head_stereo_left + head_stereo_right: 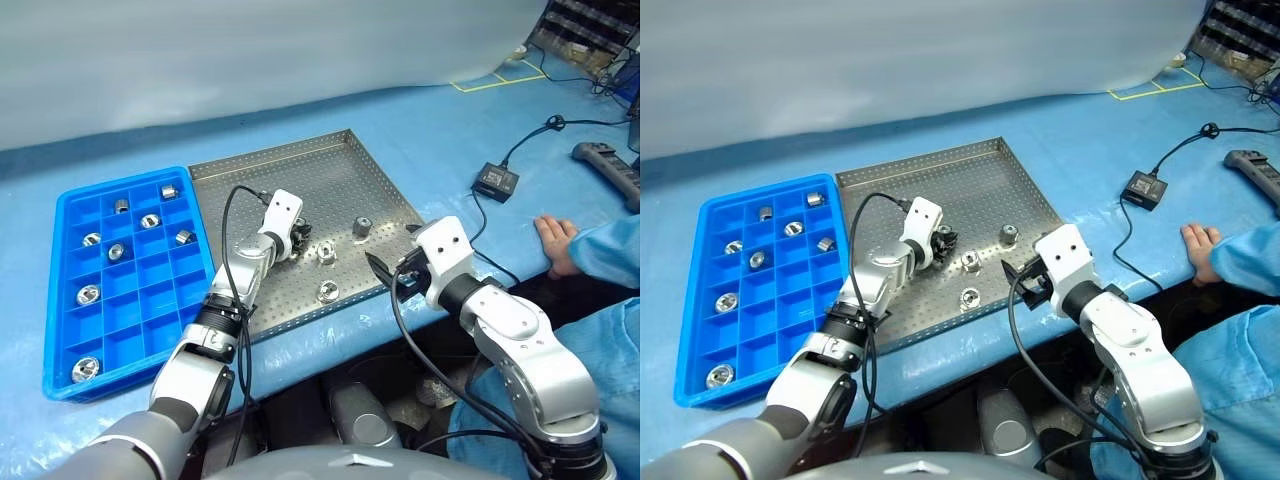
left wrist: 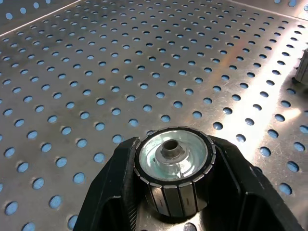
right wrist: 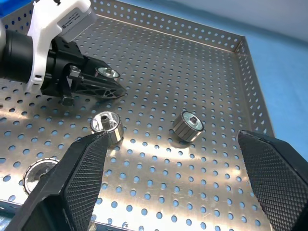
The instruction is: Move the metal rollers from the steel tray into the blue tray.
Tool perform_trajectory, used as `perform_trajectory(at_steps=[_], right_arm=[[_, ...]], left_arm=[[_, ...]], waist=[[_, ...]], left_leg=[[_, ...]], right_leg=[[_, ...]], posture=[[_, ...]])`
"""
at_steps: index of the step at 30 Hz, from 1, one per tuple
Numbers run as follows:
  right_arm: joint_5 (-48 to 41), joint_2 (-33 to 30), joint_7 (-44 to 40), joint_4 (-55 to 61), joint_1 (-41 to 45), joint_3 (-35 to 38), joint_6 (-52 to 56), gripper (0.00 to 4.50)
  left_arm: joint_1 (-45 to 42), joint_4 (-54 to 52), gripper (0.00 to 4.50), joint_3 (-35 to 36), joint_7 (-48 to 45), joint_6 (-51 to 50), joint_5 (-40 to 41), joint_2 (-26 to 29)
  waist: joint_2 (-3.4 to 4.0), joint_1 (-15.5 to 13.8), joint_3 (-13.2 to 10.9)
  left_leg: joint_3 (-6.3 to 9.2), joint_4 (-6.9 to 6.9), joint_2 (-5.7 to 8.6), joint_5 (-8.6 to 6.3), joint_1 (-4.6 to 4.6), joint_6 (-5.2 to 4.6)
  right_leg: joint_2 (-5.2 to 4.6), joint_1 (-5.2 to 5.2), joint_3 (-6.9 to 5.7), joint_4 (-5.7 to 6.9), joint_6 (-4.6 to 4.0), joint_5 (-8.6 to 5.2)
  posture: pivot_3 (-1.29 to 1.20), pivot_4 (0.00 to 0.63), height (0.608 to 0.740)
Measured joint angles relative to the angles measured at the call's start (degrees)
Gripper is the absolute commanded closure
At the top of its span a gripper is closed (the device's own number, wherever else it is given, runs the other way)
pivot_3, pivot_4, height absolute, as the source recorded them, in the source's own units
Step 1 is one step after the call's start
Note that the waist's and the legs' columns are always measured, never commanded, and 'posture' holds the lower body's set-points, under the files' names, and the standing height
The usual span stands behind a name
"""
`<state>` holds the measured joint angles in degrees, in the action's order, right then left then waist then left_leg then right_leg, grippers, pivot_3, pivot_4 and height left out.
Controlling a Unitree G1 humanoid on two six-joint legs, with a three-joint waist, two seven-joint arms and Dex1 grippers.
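1. The steel tray (image 1: 340, 180) lies on a blue-covered table (image 1: 430, 130), with the blue tray (image 1: 60, 290) just beside it at its 9 o'clock side.
2. Away from the trays at 3 o'clock lie a small black box (image 1: 496, 180) with a cable and a dark handheld device (image 1: 610, 170). A person's hand (image 1: 556, 243) in a blue sleeve (image 1: 610, 250) rests on the table edge there, well apart from the steel tray.
3. Eight metal rollers (image 1: 150, 221) sit in separate compartments of the blue tray, mostly in its far half, with two in the near cells.
4. Nothing stands between the steel tray and the blue tray apart from their low rims.
5. The left gripper (image 1: 300, 238) is low over the middle of the steel tray, its two black fingers (image 2: 115, 192) pressed against either side of a ribbed roller (image 2: 174, 166), hollow end up, resting on the perforated floor.
6. Three more rollers lie loose on the steel tray: one (image 3: 108, 126) just beside the left gripper at its 4 o'clock, one (image 3: 188, 126) farther out at 2 o'clock, and one (image 1: 328, 291) toward the near rim at 5 o'clock.
7. The right gripper (image 1: 385, 272) hangs above the near right corner of the steel tray, fingers (image 3: 72, 183) spread wide and holding nothing; the loose rollers lie to its left at 8 to 10 o'clock.
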<state>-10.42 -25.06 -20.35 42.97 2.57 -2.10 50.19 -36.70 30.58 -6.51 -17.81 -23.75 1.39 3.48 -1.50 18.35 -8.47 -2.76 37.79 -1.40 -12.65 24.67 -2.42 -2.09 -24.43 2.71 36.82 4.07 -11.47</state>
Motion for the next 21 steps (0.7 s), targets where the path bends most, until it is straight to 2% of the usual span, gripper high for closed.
perform_trajectory(at_steps=[5, 9, 12, 16, 21], right_arm=[[-0.88, -0.54, -2.48, -8.61, 0.59, -1.71, -2.65, 0.0], [-0.6, -2.4, -4.73, -13.54, 1.09, -2.21, -4.45, 0.0], [-2.56, -2.4, -7.71, -13.55, 3.68, -2.36, -6.53, 0.0], [-5.61, -1.71, -11.54, -13.95, 6.41, -2.54, -8.83, 0.0], [-10.89, 0.32, -16.66, -14.45, 9.97, -3.05, -11.24, 0.0]], left_arm=[[0.16, -2.42, 2.71, 2.45, -0.19, -1.3, 2.38, -0.07], [0.7, -12.66, 2.71, 7.09, -3.31, -6.28, 8.95, 1.43], [3.66, -24.91, 2.71, 7.97, -7.25, -11.72, 13.3, 5.67], [11.39, -40.03, 2.71, 7.65, -8.09, -18.38, 12.85, 15.49], [22.57, -52.81, 2.71, 11.16, -3.89, -26.26, 12.0, 21.63]], waist=[[0.0, -0.43, -0.02], [0.1, -1.05, -0.08], [0.18, -1.34, -0.12], [0.2, -2.64, -0.12], [0.19, -7.18, -0.14]], left_leg=[[0.0, -0.01, 0.01, 0.0, 0.04, 0.0], [-0.05, -0.09, 0.01, 0.0, 0.02, -0.01], [-0.06, -0.17, -0.04, 0.01, -0.09, 0.02], [-0.03, -0.2, -0.2, 0.05, -0.15, 0.08], [0.0, -0.18, -0.2, 0.07, -0.13, 0.13]], right_leg=[[0.0, -0.03, 0.02, -0.01, 0.01, 0.01], [0.04, -0.1, 0.14, 0.02, 0.01, 0.02], [0.18, -0.08, 0.24, 0.06, 0.01, 0.01], [0.39, -0.1, 0.3, 0.09, -0.04, -0.01], [0.34, -0.09, 0.24, 0.07, -0.09, -0.02]], posture=[[-0.29, 0.15, 0.74], [-0.24, 0.15, 0.74], [-0.18, 0.15, 0.74], [-0.11, 0.15, 0.74], [-0.04, 0.15, 0.74]])
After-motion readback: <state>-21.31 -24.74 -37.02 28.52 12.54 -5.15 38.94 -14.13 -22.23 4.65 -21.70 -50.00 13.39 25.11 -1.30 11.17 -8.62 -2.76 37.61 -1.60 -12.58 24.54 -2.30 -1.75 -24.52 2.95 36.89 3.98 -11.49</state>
